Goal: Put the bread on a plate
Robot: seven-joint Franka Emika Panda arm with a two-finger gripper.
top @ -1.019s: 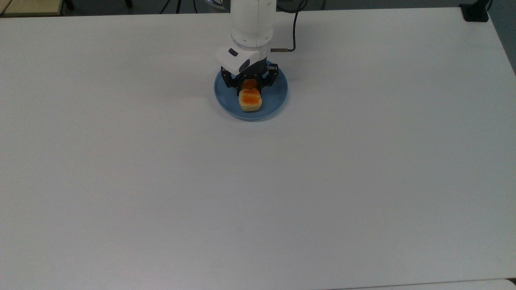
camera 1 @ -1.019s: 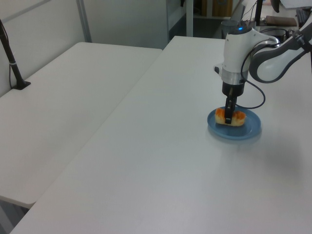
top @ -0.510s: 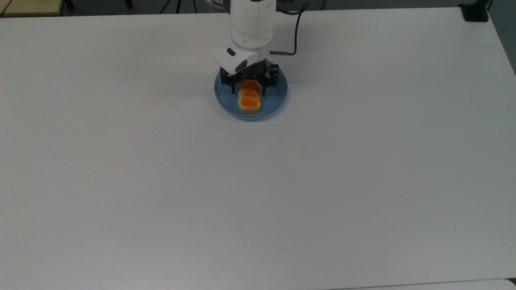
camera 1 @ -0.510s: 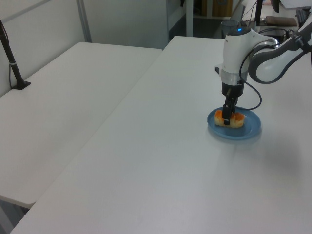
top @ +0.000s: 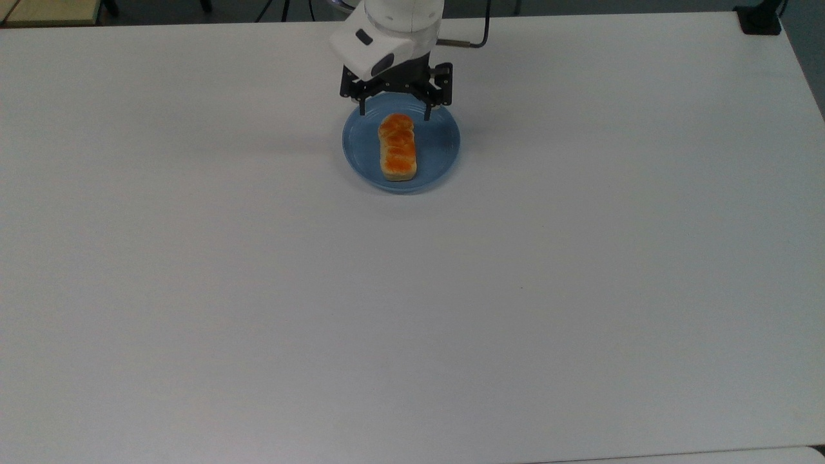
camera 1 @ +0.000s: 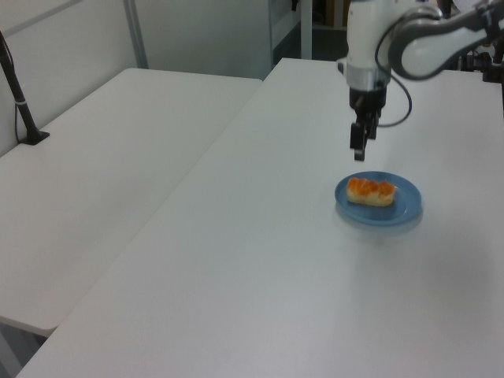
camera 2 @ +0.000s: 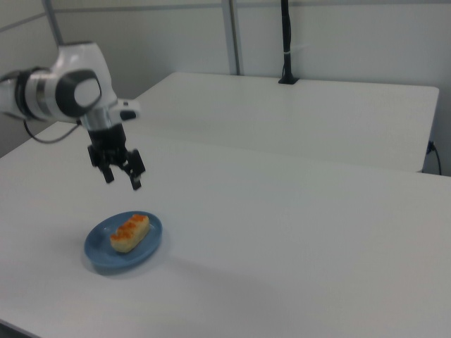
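Note:
The bread [top: 397,155] lies flat in the middle of the blue plate [top: 442,143], its orange-brown braided top facing up; I also see the bread [camera 1: 371,191] on the plate [camera 1: 402,208] in the left view, and the bread [camera 2: 130,232] on the plate [camera 2: 97,250] in the right view. My gripper [top: 394,113] hangs open in the air above the plate's far edge, with nothing between its fingers. The gripper [camera 2: 122,180] is well clear of the loaf in the right view, and the gripper [camera 1: 359,150] hovers above the plate in the left view.
The white table [top: 412,290] stretches wide around the plate. A second white table [camera 1: 102,157] adjoins it on the left view's left, with a black post [camera 1: 17,98] clamped at its edge. A black cable [top: 480,29] trails from the arm's wrist.
My gripper opened off the bread, then rose. The bread stays lying on the plate.

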